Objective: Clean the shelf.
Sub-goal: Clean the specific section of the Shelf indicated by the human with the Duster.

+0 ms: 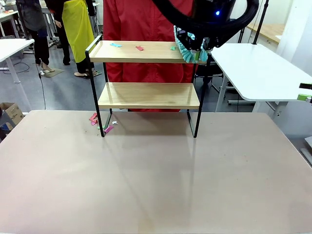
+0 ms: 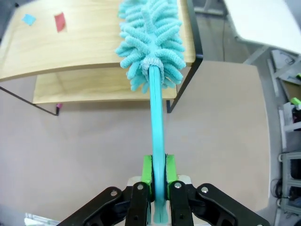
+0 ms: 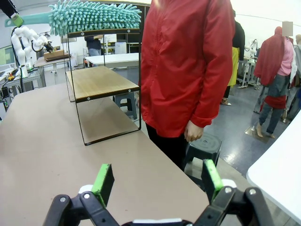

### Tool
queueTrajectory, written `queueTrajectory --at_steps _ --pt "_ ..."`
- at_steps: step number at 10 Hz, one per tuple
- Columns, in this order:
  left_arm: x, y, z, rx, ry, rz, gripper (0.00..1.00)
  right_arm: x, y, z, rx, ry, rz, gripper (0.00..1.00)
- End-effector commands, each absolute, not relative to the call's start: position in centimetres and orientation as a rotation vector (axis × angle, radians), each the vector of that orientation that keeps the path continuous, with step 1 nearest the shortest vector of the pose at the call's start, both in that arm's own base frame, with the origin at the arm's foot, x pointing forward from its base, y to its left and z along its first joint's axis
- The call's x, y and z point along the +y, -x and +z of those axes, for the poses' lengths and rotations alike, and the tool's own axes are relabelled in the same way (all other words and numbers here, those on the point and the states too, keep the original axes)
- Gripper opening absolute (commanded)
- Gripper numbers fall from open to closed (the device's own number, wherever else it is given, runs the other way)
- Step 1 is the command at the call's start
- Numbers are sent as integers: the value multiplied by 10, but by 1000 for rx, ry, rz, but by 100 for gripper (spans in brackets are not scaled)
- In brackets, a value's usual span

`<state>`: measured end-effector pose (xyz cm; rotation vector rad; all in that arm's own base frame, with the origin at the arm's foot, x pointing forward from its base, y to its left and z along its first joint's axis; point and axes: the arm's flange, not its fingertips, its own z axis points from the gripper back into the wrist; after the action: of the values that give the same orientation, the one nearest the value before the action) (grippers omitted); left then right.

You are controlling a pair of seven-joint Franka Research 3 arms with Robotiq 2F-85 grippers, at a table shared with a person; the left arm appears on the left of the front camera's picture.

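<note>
**Beige table, duster at the right end of the shelf**

Beige table (image 1: 146, 185) carries the shelf (image 1: 146, 95) at its far edge, long side running left to right. The left end effector (image 2: 159, 170) is clamped on the handle of a blue duster (image 2: 153, 42). Its fluffy head lies over the right end of the top board and points toward the person (image 3: 188, 66). The right end effector (image 3: 157, 181) hangs with fingers apart. Sweeping seems partly done: next, the head must travel left to the paper scraps (image 1: 140, 48).

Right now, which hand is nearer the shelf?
Left. The left hand, gripping the duster, hovers at the right end of the shelf; the right hand is open, farther off.
</note>
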<state>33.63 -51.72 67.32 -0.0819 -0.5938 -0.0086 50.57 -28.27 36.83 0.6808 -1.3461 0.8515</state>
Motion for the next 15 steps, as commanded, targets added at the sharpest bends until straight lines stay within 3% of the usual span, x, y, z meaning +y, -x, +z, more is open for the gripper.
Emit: queueTrajectory --at_steps 1,15 --pt "-517 -336 672 -595 82 -10 14 -279 -506 374 -1319 -666 842 100" --pt "-398 -371 662 -405 -135 24 14 -279 -506 374 -1319 -666 842 100"
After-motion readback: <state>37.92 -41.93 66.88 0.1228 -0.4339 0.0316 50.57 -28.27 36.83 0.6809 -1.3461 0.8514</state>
